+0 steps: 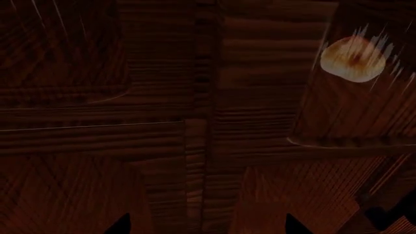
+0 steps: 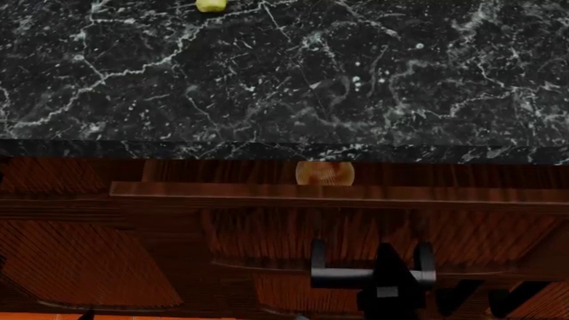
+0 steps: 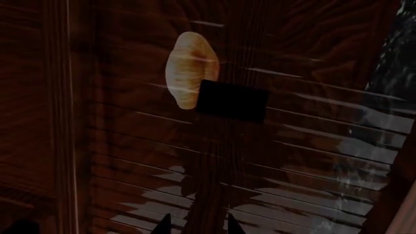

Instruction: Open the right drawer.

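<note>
Right claw (image 2: 384, 277) at bar handle (image 2: 342, 273), grip unclear; right drawer (image 2: 266, 193) ajar under black marble counter (image 2: 284, 80).

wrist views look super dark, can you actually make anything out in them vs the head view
Left wrist view: very dim, wood grain barely readable, only the tan lump stands out, streaked by render artifacts. Right wrist view: equally dark, pale striped glare across the wood and a black block beside the lump. Head view: better lit, the marble counter, the right drawer and its bar handle read clearly.
</note>
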You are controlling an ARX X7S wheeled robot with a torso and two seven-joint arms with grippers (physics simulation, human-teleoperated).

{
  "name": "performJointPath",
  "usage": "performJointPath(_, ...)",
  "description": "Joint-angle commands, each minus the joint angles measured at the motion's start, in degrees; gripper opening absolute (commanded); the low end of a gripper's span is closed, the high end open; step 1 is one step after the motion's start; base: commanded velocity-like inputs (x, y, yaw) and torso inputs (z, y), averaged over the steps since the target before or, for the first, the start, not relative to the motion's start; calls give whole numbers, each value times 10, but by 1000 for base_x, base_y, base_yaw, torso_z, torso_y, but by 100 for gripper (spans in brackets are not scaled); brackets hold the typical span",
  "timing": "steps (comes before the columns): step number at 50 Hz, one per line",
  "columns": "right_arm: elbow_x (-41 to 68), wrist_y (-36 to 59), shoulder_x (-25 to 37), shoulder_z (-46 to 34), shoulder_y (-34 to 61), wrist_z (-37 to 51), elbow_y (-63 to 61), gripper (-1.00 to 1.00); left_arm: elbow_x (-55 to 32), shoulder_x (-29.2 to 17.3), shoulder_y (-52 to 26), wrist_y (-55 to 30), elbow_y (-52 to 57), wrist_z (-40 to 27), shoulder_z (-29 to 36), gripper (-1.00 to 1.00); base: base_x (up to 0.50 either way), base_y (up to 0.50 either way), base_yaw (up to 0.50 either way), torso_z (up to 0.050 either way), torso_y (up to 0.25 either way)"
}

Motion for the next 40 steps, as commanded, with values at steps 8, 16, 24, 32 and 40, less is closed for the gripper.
performJointPath(8, 6, 0, -7, -33, -3, 11, -14, -100, -1, -2, -1, 3, -1, -4, 2, 100, -1, 2, 2, 0, 0)
performJointPath(16, 10, -4, -9, -33, -1, 15, -8, -100, -4, -4, 0, 3, 1, -5, 3, 100, -146, 0, 1, 0, 0)
performJointPath(24, 7, -1, -7, -32, -1, 10, -14, -100, -4, -4, -1, 4, -1, -5, 4, 100, -198, 0, 0, 0, 0)
performJointPath(32, 13, -7, -8, -32, 2, 14, -5, -100, -5, -4, -2, 6, -4, -6, 6, 100, -200, 0, 0, 0, 0)
performJointPath(40, 12, -7, -7, -32, 1, 13, -1, -100, -11, -6, -2, 3, 0, -6, 5, 100, -187, 0, 0, 0, 0)
